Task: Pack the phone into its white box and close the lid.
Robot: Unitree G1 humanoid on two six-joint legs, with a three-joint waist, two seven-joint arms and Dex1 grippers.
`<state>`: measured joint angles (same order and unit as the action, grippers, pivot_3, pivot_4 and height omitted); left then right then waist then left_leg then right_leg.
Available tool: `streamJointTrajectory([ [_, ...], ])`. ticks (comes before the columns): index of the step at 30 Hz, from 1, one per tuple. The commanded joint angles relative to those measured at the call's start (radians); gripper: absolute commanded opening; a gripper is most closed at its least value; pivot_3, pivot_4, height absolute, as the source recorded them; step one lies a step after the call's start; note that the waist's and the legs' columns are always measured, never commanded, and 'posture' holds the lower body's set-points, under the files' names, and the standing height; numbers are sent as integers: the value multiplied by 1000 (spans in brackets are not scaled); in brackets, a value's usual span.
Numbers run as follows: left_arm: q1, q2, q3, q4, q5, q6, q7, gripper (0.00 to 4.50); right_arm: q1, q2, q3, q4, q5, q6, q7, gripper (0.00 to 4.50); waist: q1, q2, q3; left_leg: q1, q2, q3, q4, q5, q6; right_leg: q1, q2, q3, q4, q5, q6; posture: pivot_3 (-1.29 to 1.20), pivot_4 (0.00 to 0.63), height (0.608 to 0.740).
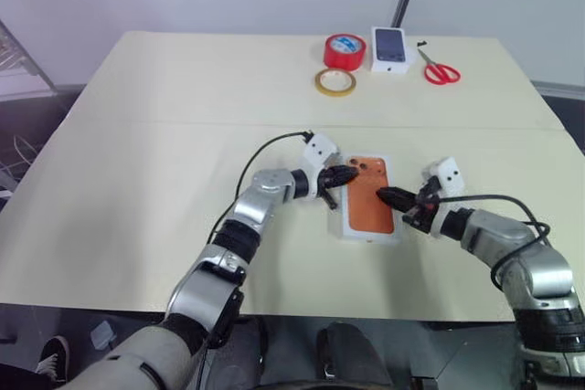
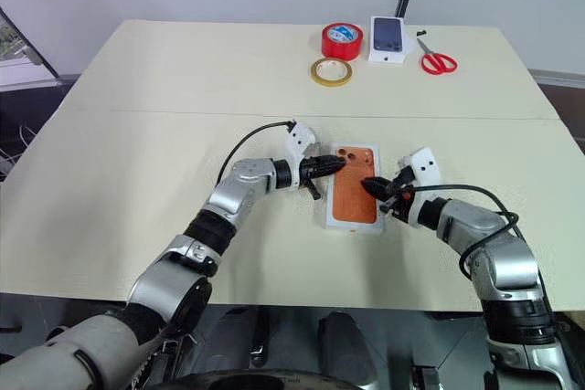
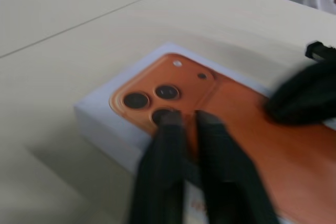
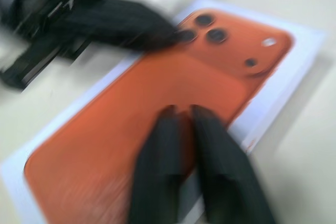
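Phone (image 1: 368,195) lies in white box (image 1: 346,226), long axis away from robot; left fingers (image 3: 170,145) and right fingers (image 4: 168,129) slightly parted, holding nothing, flanking it; lid on

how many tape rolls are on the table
2, both at the far side of the table: a red roll beside the box with a phone picture, and a yellow roll just in front of the red one.
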<state>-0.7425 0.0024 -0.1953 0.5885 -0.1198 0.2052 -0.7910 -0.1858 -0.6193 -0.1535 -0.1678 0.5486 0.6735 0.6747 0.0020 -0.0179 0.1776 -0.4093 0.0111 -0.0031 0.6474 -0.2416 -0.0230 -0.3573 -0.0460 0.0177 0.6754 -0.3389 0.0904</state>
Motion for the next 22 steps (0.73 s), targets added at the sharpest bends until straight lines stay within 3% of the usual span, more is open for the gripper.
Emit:
streamJointTrajectory([
  [1,74,107,68,-219,-60,2,-56,2486,-28,-20,-65,-43,26,-40,22,2476,-12,1,1,-1,0,0,0,0,0,-1,0,0,0,0,0,0,150,740],
  [5,190,263,121,-441,-123,39,-118,4455,-26,-53,-93,-41,5,-92,51,4466,-15,3,2,-1,1,0,-2,0,0,-2,0,0,0,0,0,0,150,740],
  [10,341,427,201,-604,-171,100,-134,4455,36,-111,-105,-27,-10,-141,134,4466,-11,3,2,-1,0,1,-1,0,0,0,-2,0,-2,0,0,0,150,740],
  [14,493,537,321,-674,-243,106,-163,4455,113,-154,-134,17,-73,-302,221,4466,-14,4,2,-1,0,1,-2,0,0,0,-3,0,-3,0,0,0,150,740],
  [22,653,613,422,-757,-282,153,-96,4455,93,-205,-147,186,-130,-445,301,4466,-12,5,3,-1,1,1,-2,0,0,0,-5,-1,-6,1,-2,0,150,740],
])
